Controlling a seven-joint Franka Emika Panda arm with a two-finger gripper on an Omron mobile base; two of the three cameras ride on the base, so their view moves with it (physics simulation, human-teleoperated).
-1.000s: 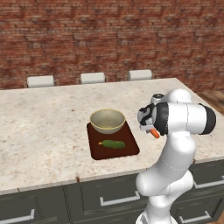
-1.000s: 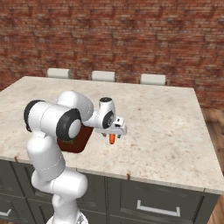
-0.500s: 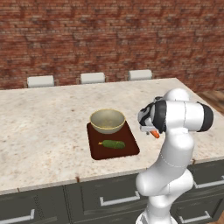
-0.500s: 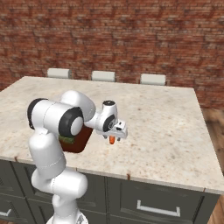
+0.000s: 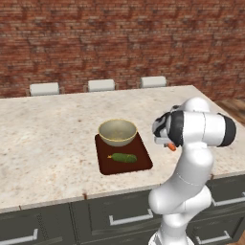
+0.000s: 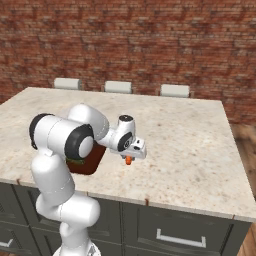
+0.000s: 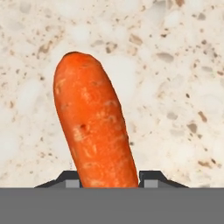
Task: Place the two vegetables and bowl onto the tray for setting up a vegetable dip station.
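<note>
Speckled stone makes up the surface [image 5: 48,134], backed by a red brick wall [image 5: 119,43]; the tray [image 5: 143,162] sits near its front edge with the bowl [image 5: 117,132] and cucumber [image 5: 124,157] already on it. The carrot [image 7: 94,127] lies on the stone just right of the tray, under the gripper [image 6: 129,158]; in the hand view the dark fingertips [image 7: 151,178] flank its thick end, seemingly pinching it, though firm contact I cannot confirm. To do this well, secure the squeeze before lifting, rise straight, then carry left to the bare tray strip beside the cucumber; the bowl's rim and the cucumber are the obstacles. Three pale stools [image 5: 101,85] stand beyond.
</note>
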